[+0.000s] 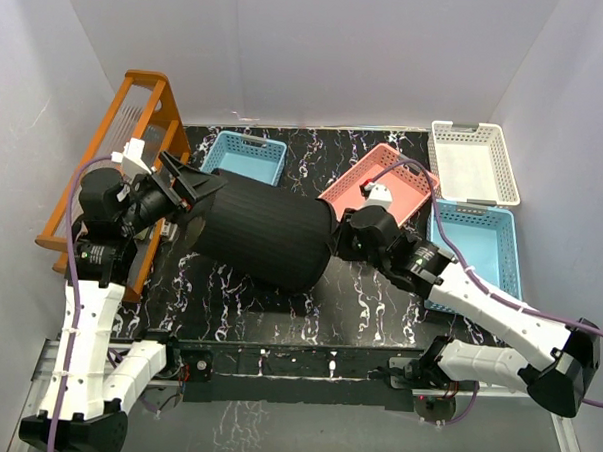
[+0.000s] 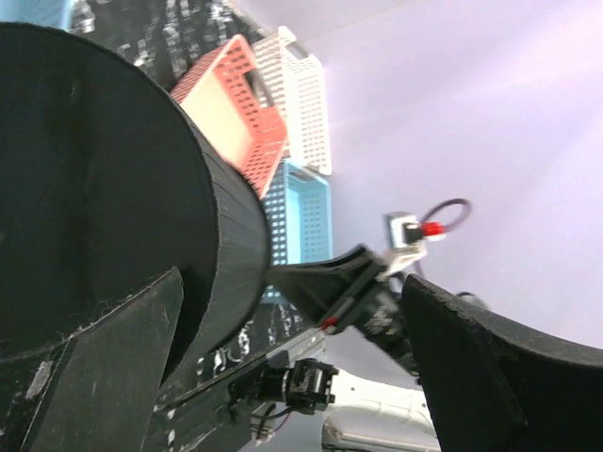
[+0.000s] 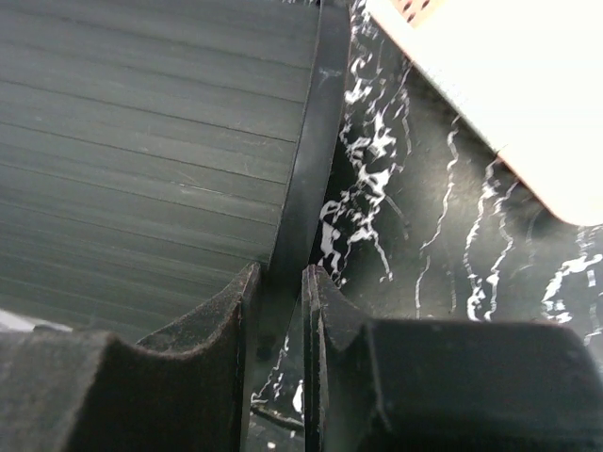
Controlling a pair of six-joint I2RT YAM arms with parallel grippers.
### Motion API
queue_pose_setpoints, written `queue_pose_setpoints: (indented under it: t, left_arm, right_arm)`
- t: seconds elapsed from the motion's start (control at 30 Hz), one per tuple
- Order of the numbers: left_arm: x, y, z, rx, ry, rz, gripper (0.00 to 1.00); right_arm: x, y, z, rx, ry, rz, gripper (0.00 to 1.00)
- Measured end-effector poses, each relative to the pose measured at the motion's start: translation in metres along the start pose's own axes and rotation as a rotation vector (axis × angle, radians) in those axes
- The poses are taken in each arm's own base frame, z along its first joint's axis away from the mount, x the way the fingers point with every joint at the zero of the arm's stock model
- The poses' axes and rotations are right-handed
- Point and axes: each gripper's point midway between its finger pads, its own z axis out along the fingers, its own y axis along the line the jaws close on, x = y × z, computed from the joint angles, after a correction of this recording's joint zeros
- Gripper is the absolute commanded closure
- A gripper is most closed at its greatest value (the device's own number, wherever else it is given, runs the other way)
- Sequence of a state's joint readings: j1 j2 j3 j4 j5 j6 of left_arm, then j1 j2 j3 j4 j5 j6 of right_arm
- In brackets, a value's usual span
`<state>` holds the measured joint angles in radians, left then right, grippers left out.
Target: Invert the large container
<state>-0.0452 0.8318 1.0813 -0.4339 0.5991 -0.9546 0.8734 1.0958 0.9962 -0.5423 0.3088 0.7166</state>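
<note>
The left tool (image 1: 195, 181) stands wide open, holding nothing, at the bucket end far from the pink basket (image 1: 383, 185). The large black bucket (image 1: 266, 229) is held on its side above the desk (image 1: 278, 315), just left of that basket. The right tool (image 1: 339, 233) pinches its rim at the end nearest the basket. I judge the turn half done; next, the rim must go down onto the desk. The bucket's mouth stays hidden.
</note>
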Motion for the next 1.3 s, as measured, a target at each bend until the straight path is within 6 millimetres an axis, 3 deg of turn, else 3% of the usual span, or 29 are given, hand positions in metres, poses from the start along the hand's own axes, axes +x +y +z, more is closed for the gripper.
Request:
queue_pose_setpoints:
  t: [0.1,0.3,0.77,1.07,1.3]
  left_arm:
    - [-0.005,-0.020,0.000,0.085,-0.007,0.010,0.01]
    - [0.004,-0.043,0.001,0.194,0.077,0.009,0.01]
    - [0.014,-0.053,0.001,0.254,0.154,0.014,0.01]
    - [0.008,-0.050,0.011,0.230,0.162,0.028,0.01]
    - [-0.005,-0.057,0.020,0.226,0.156,0.062,0.01]
  right_arm:
    - [0.019,0.001,0.004,-0.033,0.047,0.039,0.91]
    - [0.065,0.005,0.012,-0.099,0.163,0.093,0.91]
    - [0.100,0.004,0.019,-0.161,0.216,0.156,0.88]
    - [0.115,-0.003,0.017,-0.163,0.254,0.141,0.59]
    - [0.121,-0.009,0.015,-0.155,0.261,0.137,0.49]
